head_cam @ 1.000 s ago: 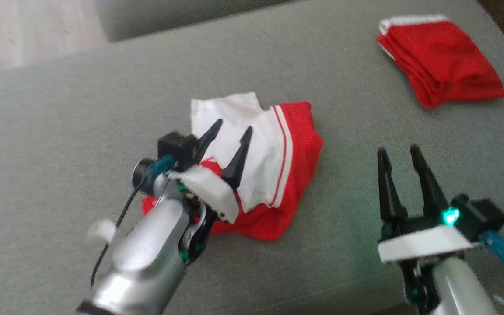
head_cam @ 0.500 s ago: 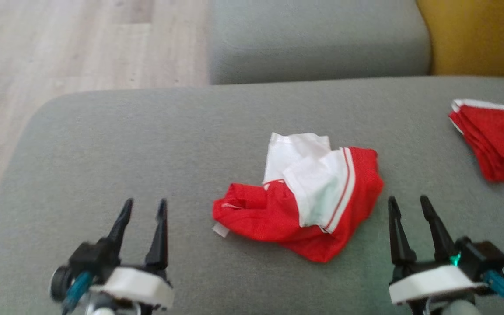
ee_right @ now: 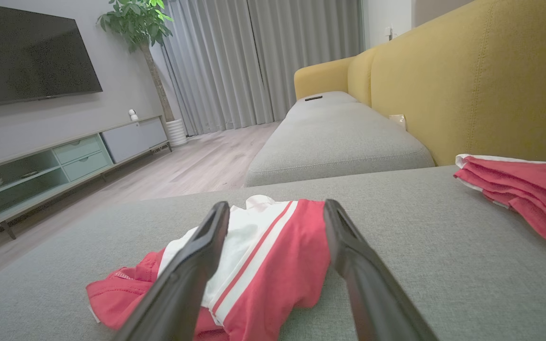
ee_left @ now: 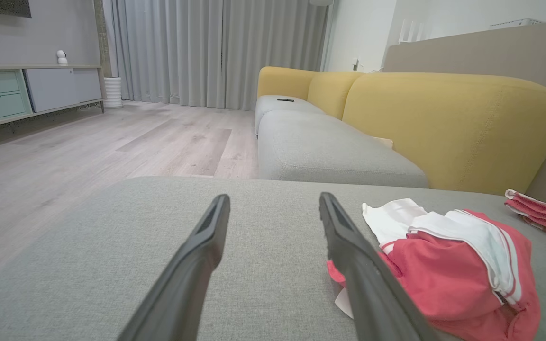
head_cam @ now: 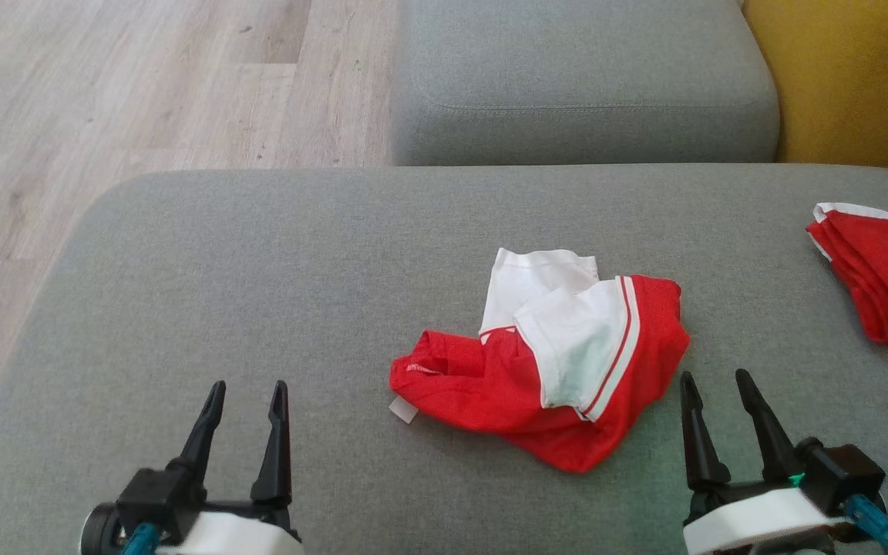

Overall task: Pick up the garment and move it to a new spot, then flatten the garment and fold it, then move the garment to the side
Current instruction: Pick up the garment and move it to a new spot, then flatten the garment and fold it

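Red-and-white crumpled fabric garment (head_cam: 552, 362) lies mid grey sofa cushion (head_cam: 259, 270) in the head view, between the left end effector (head_cam: 250, 385) and right end effector (head_cam: 714, 375), both spread and empty. Flattening looks undone, so next comes pinching an edge. Left wrist view: a bunched heap right of the fingers. Right wrist view: the garment lies just ahead.

Red garment (head_cam: 490, 389) with white striped panel, grey sofa (head_cam: 259, 293), yellow backrest (head_cam: 845, 77)
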Available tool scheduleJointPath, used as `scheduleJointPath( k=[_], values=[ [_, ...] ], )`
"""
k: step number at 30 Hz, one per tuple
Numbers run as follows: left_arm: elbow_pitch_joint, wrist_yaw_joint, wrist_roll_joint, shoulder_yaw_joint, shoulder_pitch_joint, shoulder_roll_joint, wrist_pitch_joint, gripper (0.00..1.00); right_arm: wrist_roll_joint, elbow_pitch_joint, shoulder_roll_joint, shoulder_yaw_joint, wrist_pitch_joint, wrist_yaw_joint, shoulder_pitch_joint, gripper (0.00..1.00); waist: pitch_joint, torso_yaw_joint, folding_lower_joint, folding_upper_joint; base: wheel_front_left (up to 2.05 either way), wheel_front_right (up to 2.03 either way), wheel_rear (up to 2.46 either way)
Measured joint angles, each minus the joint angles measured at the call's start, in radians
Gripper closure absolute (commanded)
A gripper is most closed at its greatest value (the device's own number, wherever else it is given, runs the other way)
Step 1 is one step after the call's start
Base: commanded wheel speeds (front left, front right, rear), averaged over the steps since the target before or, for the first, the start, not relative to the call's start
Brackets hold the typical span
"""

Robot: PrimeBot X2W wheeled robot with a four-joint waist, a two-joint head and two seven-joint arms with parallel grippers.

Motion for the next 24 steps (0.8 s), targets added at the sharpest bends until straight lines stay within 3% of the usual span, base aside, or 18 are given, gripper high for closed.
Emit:
scheduleJointPath(
  k=[10, 24],
  values=[
    [0.004, -0.025, 0.016, 0.029, 0.0, -0.007, 0.0, 0.0, 0.0, 0.007, 0.0, 0.001, 0.0, 0.0, 0.0, 0.0, -0.005, -0.001, 0.0, 0.0, 0.0, 0.0, 0.0],
    [0.009, -0.025, 0.025, 0.032, 0.0, -0.007, 0.0, 0.0, 0.0, 0.01, 0.0, 0.006, 0.0, 0.0, 0.0, 0.0, 0.004, -0.002, 0.0, 0.0, 0.0, 0.0, 0.0]
  ],
)
